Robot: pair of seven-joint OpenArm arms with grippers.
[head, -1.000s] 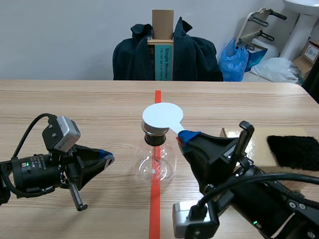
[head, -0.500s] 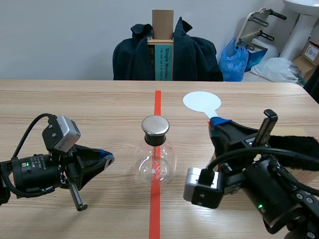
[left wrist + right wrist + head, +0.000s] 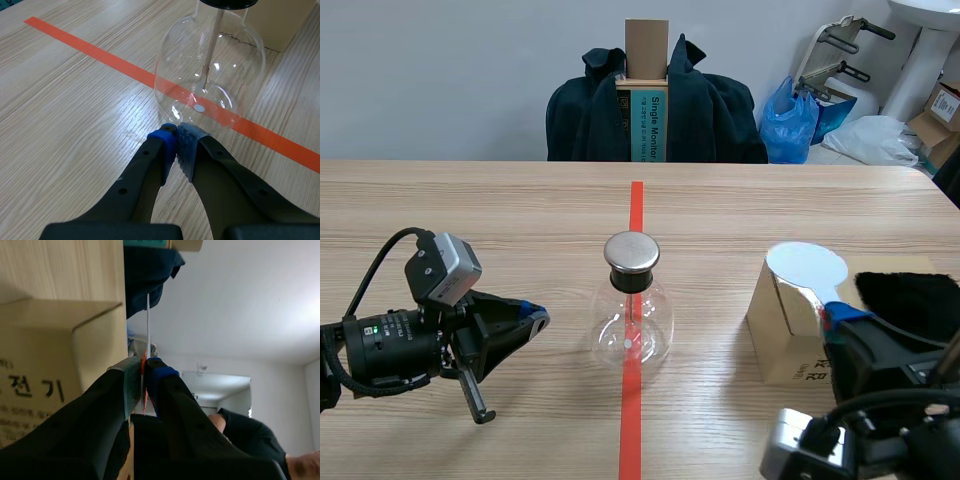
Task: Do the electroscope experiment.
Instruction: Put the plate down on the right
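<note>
so the flask electroscope (image 3: 633,320) sits mid-worktop (image 3: 470,220) on the red tape (image 3: 636,200). left pincer (image 3: 176,145) is pressed together on nothing, tips just beside the glass. right pincer (image 3: 837,314) is pinching the white disc paddle (image 3: 807,268) above the cardboard box (image 3: 782,335).

Showing a matte black left arm (image 3: 380,345) and right arm (image 3: 885,375), wearing a silver-grey camera box (image 3: 442,268) at each wrist, trailing a looping black cable (image 3: 390,240), tipping thick black fingers (image 3: 142,172) with blue and grey dotted pads (image 3: 187,145), bearing small round screw holes.
</note>
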